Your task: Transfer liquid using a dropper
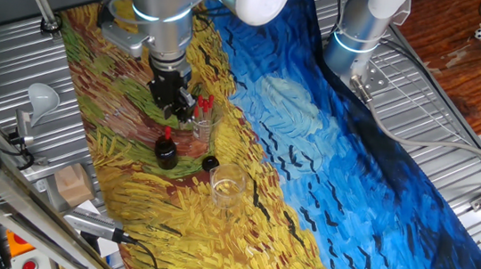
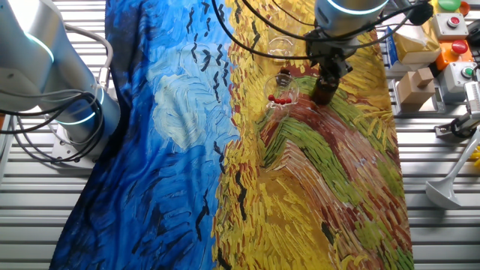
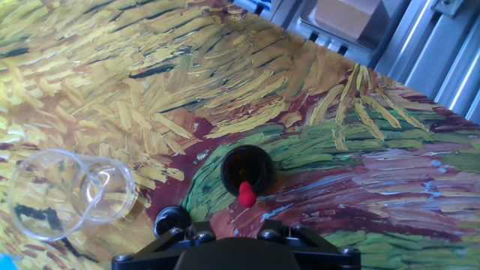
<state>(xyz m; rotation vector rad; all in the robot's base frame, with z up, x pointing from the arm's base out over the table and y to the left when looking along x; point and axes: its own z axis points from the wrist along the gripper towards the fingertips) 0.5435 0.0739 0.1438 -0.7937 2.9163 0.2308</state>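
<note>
A dropper stands upright in a small dark bottle (image 1: 165,152), and only its red bulb (image 3: 245,193) shows, poking out of the bottle's mouth (image 3: 247,166). Several more red-bulbed droppers lean in a clear glass (image 1: 203,113) just right of the bottle. My gripper (image 1: 175,111) hangs just above the bottle and a little behind it. It stands open with nothing between its fingers. The other fixed view shows the gripper (image 2: 330,73) over the bottle (image 2: 324,91), with the glass of droppers (image 2: 281,96) to its left. The hand view shows only the gripper's black base along the bottom edge.
An empty clear glass (image 1: 227,187) stands near the bottle, toward the front, and appears at the left of the hand view (image 3: 67,191). A small black bottle cap (image 1: 210,162) lies between the bottle and that glass. A painted cloth (image 1: 327,162) covers the table. Boxes and metal rails line the table's edge.
</note>
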